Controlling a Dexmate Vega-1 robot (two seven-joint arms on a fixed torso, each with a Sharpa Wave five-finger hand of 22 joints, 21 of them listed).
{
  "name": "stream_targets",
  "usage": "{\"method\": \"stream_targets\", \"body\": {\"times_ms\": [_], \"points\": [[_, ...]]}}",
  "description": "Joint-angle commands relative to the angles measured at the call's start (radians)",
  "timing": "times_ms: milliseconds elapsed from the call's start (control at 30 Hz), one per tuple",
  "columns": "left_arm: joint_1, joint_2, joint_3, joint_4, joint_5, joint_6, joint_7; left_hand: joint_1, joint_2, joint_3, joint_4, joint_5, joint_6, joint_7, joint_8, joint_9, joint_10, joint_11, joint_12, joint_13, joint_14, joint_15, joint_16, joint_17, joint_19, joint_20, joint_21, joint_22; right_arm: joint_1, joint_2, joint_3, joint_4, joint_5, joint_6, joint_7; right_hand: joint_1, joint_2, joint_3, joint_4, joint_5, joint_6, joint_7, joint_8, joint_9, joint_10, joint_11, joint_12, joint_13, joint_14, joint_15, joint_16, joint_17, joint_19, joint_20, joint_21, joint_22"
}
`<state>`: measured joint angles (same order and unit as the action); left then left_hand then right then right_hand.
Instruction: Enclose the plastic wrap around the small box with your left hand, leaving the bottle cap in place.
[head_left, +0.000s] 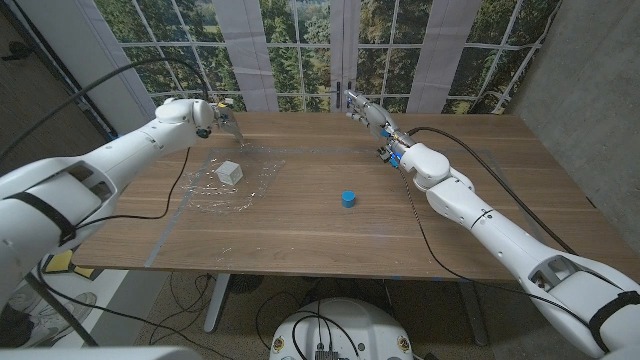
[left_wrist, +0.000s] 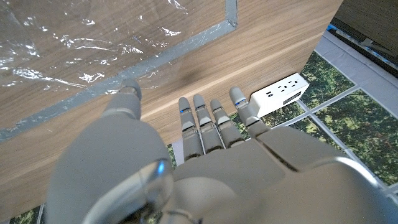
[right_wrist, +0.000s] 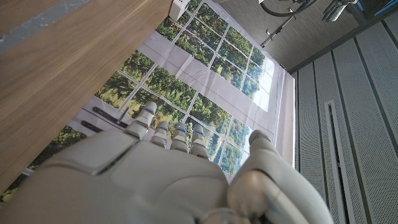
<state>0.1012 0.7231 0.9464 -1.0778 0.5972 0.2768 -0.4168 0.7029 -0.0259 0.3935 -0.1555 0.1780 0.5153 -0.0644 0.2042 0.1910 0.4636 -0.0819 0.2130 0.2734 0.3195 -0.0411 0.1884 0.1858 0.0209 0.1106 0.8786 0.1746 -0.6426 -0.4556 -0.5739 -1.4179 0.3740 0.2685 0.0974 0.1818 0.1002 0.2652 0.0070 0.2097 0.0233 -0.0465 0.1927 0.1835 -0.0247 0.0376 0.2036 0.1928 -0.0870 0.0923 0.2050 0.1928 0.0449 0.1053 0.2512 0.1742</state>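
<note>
A wooden tabletop carried everything, with a wall of tall windows behind its far edge. On the robot's left part of the tabletop a crinkled sheet of clear plastic wrap lay spread flat inside a rectangle of grey tape. A small white box sat on the wrap, near its middle, uncovered. The blue bottle cap stood on bare wood near the middle of the tabletop, well apart from the wrap and the box.

The left robot hand was raised above the far corner of the wrap. In the head view something clear and glinting showed at its fingertips, but whether it was pinching the wrap's edge could not be told. In the left wrist view the same robot hand showed its fingers straight and close together, reaching over the wood just past the tape corner, with the thumb set apart; nothing could be seen between them from that side. A white power strip showed beyond the tabletop's edge.

The right robot hand hovered over the far edge of the tabletop, fingers stretched out and holding nothing. In the right wrist view its fingers pointed out past the tabletop's edge toward the windows.
</note>
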Motion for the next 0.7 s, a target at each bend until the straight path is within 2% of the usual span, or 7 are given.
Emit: {"method": "stream_targets", "body": {"times_ms": [33, 267, 333, 467, 567, 667, 700], "points": [[-0.081, -0.046, 0.124, 0.068, 0.131, -0.001, -0.036, 0.020, -0.027, -0.009, -0.010, 0.015, 0.000, -0.021, -0.001, 0.003, -0.018, -0.014, -0.006, -0.003, -0.013, -0.030, 0.000, -0.001, 0.004, -0.005, -0.007, 0.003, 0.008, 0.005, 0.000, 0.021, 0.002, 0.010, 0.005, -0.009, 0.005, 0.004, 0.001, -0.004, 0.008, -0.003, 0.003, 0.002, 0.009, 0.000, 0.001, 0.004, 0.004, 0.004, -0.001, 0.003, 0.007, 0.005, -0.002, 0.005], [-0.048, -0.039, 0.170, 0.027, 0.257, 0.054, 0.068, 0.072, -0.037, -0.014, -0.016, 0.030, 0.009, -0.039, 0.001, 0.004, -0.011, -0.032, 0.003, -0.007, -0.008, -0.065, 0.008, -0.003, 0.052, -0.031, -0.005, 0.003, 0.002, 0.004, 0.003, 0.022, 0.010, 0.010, 0.007, -0.012, 0.005, 0.004, 0.003, -0.004, 0.008, -0.003, 0.003, 0.002, 0.012, 0.002, 0.002, 0.004, 0.004, 0.003, 0.000, 0.004, 0.008, 0.004, -0.003, 0.005], [-0.052, -0.048, 0.190, 0.040, 0.293, 0.052, 0.073, 0.083, -0.031, -0.013, -0.013, 0.033, 0.009, -0.040, 0.000, 0.005, -0.005, -0.038, 0.008, -0.006, -0.006, -0.068, 0.010, -0.003, 0.062, -0.037, -0.004, 0.004, 0.002, 0.000, 0.002, 0.019, 0.009, 0.007, 0.009, -0.012, 0.005, 0.004, 0.003, -0.004, 0.009, -0.003, 0.003, 0.002, 0.012, 0.001, 0.002, 0.004, 0.004, 0.003, 0.000, 0.004, 0.008, 0.004, -0.004, 0.005], [-0.040, -0.061, 0.186, 0.047, 0.300, 0.054, 0.090, 0.108, -0.004, -0.012, -0.003, 0.039, 0.016, -0.050, 0.002, 0.007, 0.003, -0.048, 0.015, -0.003, -0.025, -0.094, 0.005, -0.003, 0.081, -0.053, -0.006, 0.005, 0.002, -0.003, 0.001, 0.014, 0.004, 0.009, 0.009, -0.013, 0.006, 0.004, 0.003, -0.004, 0.009, -0.004, 0.002, 0.002, 0.013, 0.001, 0.002, 0.004, 0.005, 0.003, 0.000, 0.004, 0.008, 0.004, -0.005, 0.005], [-0.018, -0.061, 0.175, 0.043, 0.300, 0.060, 0.144, 0.123, 0.027, -0.009, 0.005, 0.043, 0.016, -0.054, 0.001, 0.009, -0.005, -0.049, 0.015, -0.001, -0.046, -0.090, 0.001, -0.003, 0.090, -0.062, -0.007, 0.006, 0.002, -0.004, 0.002, 0.013, 0.008, 0.010, 0.012, -0.013, 0.005, 0.004, 0.003, -0.004, 0.009, -0.004, 0.002, 0.002, 0.013, 0.002, 0.002, 0.004, 0.005, 0.003, 0.000, 0.004, 0.009, 0.005, -0.005, 0.005], [-0.014, -0.073, 0.154, 0.060, 0.254, 0.030, 0.140, 0.125, 0.031, -0.015, 0.009, 0.044, 0.031, -0.058, 0.007, 0.010, -0.005, -0.055, 0.017, 0.000, -0.047, -0.096, 0.002, -0.005, 0.098, -0.069, -0.006, 0.007, 0.000, -0.008, 0.003, 0.007, 0.007, 0.005, 0.012, -0.014, 0.005, 0.003, 0.003, -0.004, 0.009, -0.004, 0.002, 0.002, 0.013, 0.003, 0.002, 0.004, 0.005, 0.003, 0.000, 0.004, 0.009, 0.005, -0.006, 0.005], [-0.021, -0.089, 0.170, 0.076, 0.266, 0.034, 0.120, 0.123, 0.031, -0.017, 0.011, 0.044, 0.030, -0.056, 0.006, 0.011, -0.005, -0.054, 0.017, 0.000, -0.048, -0.095, 0.002, -0.005, 0.099, -0.070, -0.006, 0.007, -0.002, -0.009, 0.004, 0.005, 0.003, 0.008, 0.007, -0.014, 0.005, 0.003, 0.003, -0.004, 0.009, -0.005, 0.002, 0.002, 0.013, 0.003, 0.001, 0.004, 0.005, 0.003, -0.001, 0.004, 0.009, 0.006, -0.006, 0.005]]}}
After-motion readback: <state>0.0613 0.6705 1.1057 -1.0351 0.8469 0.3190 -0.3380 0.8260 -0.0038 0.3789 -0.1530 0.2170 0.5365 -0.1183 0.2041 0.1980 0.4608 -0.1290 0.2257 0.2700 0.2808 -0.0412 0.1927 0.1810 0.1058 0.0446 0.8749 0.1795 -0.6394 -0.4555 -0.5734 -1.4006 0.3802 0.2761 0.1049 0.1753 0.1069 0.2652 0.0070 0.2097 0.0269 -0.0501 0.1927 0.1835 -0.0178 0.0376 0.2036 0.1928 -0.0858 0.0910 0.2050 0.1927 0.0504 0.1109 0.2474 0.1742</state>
